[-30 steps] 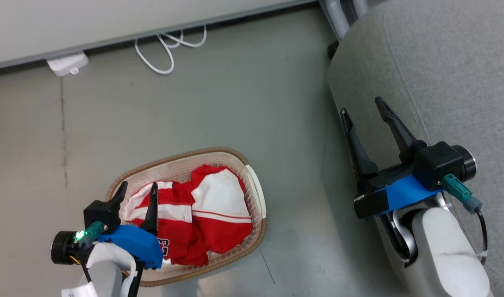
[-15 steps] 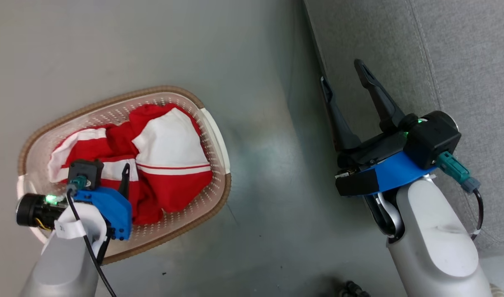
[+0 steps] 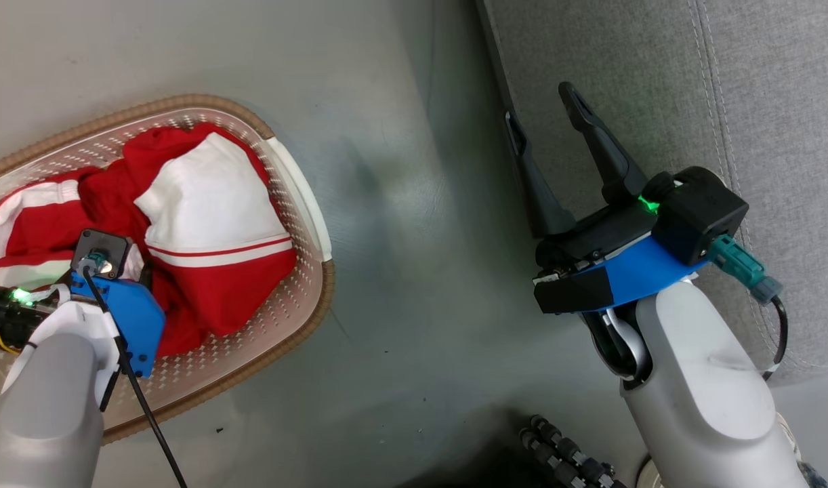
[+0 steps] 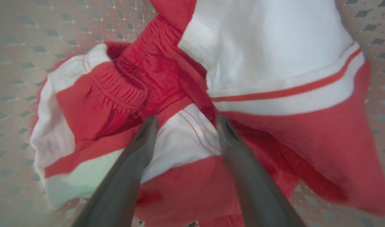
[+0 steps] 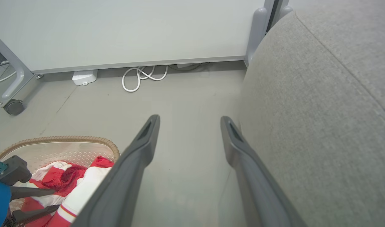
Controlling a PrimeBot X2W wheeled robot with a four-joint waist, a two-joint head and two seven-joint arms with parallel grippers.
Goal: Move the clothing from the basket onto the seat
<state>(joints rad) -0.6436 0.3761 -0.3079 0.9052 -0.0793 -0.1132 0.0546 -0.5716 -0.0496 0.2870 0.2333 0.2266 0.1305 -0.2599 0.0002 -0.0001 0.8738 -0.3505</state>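
Soft cloth clothing (image 3: 211, 203) — smooth perforated plastic basket (image 3: 278, 308) — matt, finely textured fabric seat (image 3: 624, 68).

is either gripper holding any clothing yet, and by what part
Nothing is held. Left gripper open over the clothing in the basket; right gripper open, empty, beside the seat.

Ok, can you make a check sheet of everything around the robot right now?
Surface: smooth grey floor.
Job's things: red-and-white soft clothing heaped in the cream perforated plastic basket with brown rim; big grey fabric seat, nothing on it where seen.
Clutter: small white plastic box by wall.
Pincers: left pincer open over the clothing; right pincer open, empty, beside the seat.
Cables: looped white cable by wall.
Surroundings: pale wall panel, grey castor wheel.
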